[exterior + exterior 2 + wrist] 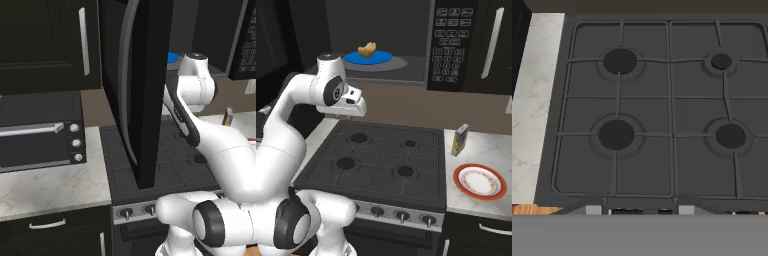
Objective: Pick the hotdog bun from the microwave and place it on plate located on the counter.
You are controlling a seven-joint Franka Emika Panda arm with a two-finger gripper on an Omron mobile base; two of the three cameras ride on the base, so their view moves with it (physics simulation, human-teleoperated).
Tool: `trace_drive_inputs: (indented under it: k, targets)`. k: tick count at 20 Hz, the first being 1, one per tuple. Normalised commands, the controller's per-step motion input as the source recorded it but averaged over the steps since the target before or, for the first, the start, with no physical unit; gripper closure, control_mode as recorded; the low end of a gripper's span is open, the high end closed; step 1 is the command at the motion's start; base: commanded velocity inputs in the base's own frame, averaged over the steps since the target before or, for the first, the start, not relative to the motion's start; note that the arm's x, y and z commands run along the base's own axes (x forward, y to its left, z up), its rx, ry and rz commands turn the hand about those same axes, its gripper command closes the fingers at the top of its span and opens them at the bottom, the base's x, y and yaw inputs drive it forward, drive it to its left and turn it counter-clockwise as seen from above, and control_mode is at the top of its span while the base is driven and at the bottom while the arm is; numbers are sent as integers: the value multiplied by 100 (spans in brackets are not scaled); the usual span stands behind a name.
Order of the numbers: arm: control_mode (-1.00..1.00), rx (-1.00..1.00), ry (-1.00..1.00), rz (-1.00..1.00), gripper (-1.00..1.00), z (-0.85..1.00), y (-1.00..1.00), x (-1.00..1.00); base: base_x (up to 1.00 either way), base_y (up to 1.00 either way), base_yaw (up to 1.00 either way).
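Up high, hotdog bun [367, 49] in microwave [406, 40], well above claw [358, 111]

White glossy arm [286, 125], rounded bulky links, dark grey/black bands at the joints. Big circular dark joint cap with grey ring low on the base link [212, 222]. Black stripe runs along the forearm [182, 117]. Wrist end [336, 92] has a round dark disc and a pale boxy flange; small dark cap on top.

Stove: we look down on a dark cooktop [662, 110] with four round burners under grates.
Counter: pale marble strip [534, 100] lies just left of the cooktop.
Knobs: blurred, below the cooktop's front edge.
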Motion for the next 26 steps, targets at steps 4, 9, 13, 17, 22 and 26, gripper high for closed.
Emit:
trace_drive_inputs:
  k: [4,9,13,17,22,26]
  targets:
    - [-100,0,-16,1,-100,0,0,-37,0,0,0]
    - [-100,0,-39,2,-100,38,0,-74,0,0,0]
    - [-100,4,-29,0,-100,63,-5,-41,0,0,0]
    - [-100,0,-19,0,-100,63,0,-4,0,0,0]
    - [-100,1,-22,0,-100,55,1,0,0,0,0]
    - [-100,6,-11,0,-100,66,-4,19,0,0,0]
